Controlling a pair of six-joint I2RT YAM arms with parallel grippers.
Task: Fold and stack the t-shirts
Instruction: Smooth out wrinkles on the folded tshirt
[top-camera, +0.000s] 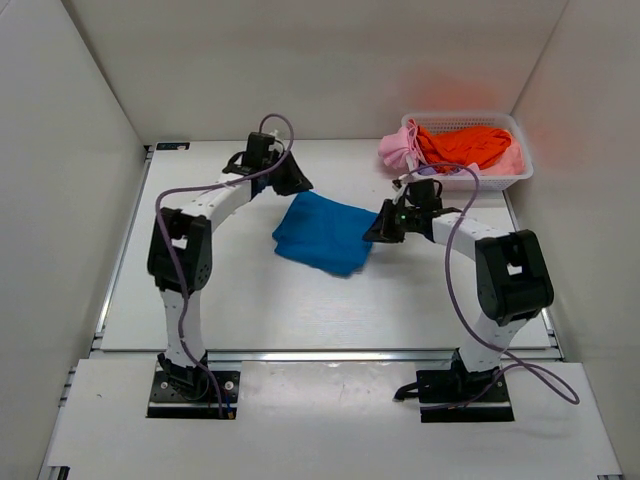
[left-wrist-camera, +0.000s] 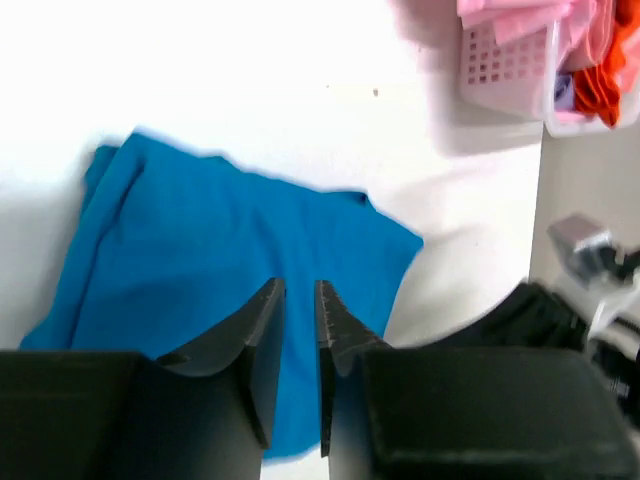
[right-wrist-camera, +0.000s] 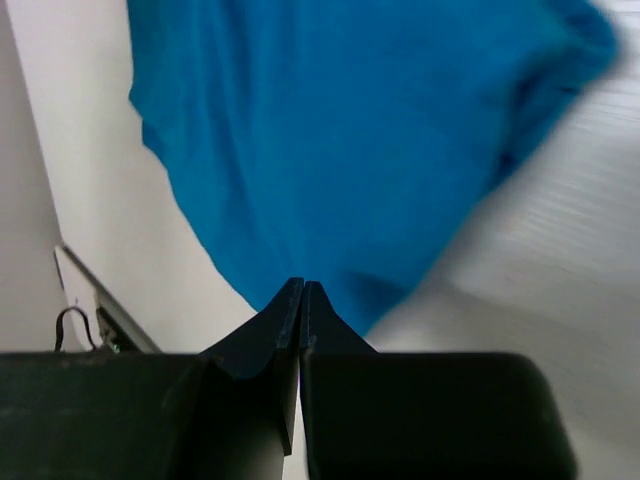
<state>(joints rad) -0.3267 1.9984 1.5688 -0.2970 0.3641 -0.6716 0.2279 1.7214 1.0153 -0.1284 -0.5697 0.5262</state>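
My bright blue cotton t-shirt (top-camera: 325, 232) lies folded into a rough rectangle near the middle of the white, smooth surface (top-camera: 250, 290), soft creases running along its length and its corners slightly rounded. Bare surface lies on every side of it, widest towards my bases and to the left; on the right it narrows towards the white plastic mesh basket (top-camera: 520, 170) in the far right corner.

My left claw (top-camera: 297, 185) hovers at the shirt's far left corner. Its wrist view shows the dark, tapered fingers (left-wrist-camera: 262, 330) standing a narrow slit apart, with nothing between them and blue cloth below. My right claw (top-camera: 378, 232) sits at the shirt's right edge, its two fingers pressed flat together. From the wrist the tips (right-wrist-camera: 300, 285) meet just at the hem, and I cannot tell whether any cloth is pinched.

In the basket, a crumpled orange t-shirt (top-camera: 465, 145) fills the middle and a pink t-shirt (top-camera: 397, 148) spills over the left rim, well apart from the blue one.
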